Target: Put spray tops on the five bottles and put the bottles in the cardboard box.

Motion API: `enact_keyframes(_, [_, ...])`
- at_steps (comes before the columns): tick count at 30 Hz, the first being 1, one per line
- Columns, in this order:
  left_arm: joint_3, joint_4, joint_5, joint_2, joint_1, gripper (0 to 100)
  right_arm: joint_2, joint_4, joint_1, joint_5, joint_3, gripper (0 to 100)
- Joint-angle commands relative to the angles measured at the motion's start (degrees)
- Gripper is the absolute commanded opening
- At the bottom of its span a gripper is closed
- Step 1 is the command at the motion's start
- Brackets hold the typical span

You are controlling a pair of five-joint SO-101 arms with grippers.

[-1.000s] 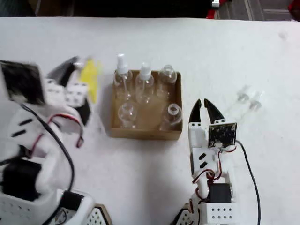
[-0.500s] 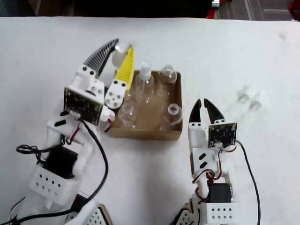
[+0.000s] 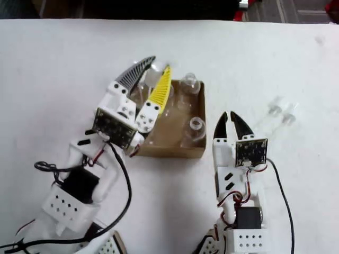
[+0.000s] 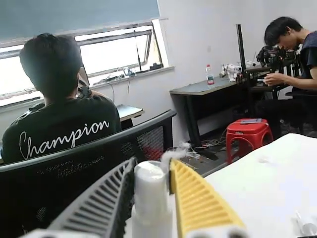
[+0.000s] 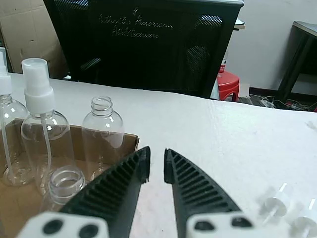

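**Left gripper clamping a spray top over the box; right gripper resting beside it**

Hidden / unclear: The left gripper (image 3: 160, 63) is hanging over the far left part of the cardboard box (image 3: 175, 152). Its grey and yellow fingers are pressing from both sides on a white spray top (image 3: 155, 67). In the left wrist view no gap is showing between fingers and top. From above, the arm is covering the left half of the box. I cannot tell whether the clamped top is sitting on a bottle.

The right wrist view is showing a capped bottle (image 5: 42, 131) standing in the box. Another one farther left is being cut off by the frame edge. Whether the clamped top belongs to either is not readable.

In plain sight: One open-necked bottle (image 3: 189, 84) is standing in the far right corner of the box, and a second one in the near right corner.

Right side: The right gripper (image 3: 229, 114) is lying low just right of the box's near right corner. Its black jaws are parted by a narrow slit and gripping nothing.

Edges / room: The box's right wall is running just beside that gripper's left finger, with a thin strip of table (image 3: 63, 53) between them. Two loose spray tops (image 3: 274, 109) are lying far-right of the right gripper, apart from it, with white surface between. Wide white surface is stretching left of and beyond the box.
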Motion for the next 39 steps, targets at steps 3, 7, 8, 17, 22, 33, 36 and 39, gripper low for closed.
enact_keyframes(3, [1.1,-1.4,-0.4,-1.3,0.6,2,-0.5,0.0,0.0,1.1,0.4,4.3])
enact_keyframes(7, [1.1,-1.1,-0.4,-1.3,0.6,2,-0.5,0.0,0.0,1.1,0.4,4.3])
enact_keyframes(8, [1.1,-1.1,-0.4,-1.3,0.6,2,-0.5,0.0,0.0,1.1,0.4,4.3])
enact_keyframes(17, [0.8,-1.5,-0.4,-1.3,-0.1,2,-0.5,0.0,0.0,1.1,0.4,4.3])
enact_keyframes(22, [1.1,-1.5,-0.4,-1.2,-3.0,2,-0.5,0.0,0.0,1.1,0.4,4.3])
enact_keyframes(33, [5.8,-2.3,-0.4,-1.2,-2.8,2,-0.5,0.0,0.0,1.1,0.4,4.3])
enact_keyframes(36, [5.9,-3.2,1.1,-1.2,-2.8,2,-0.5,0.0,0.0,1.1,0.4,4.3])
enact_keyframes(39, [6.8,-3.3,4.9,-1.0,-2.8,2,-0.5,0.0,0.0,1.1,0.4,4.3])
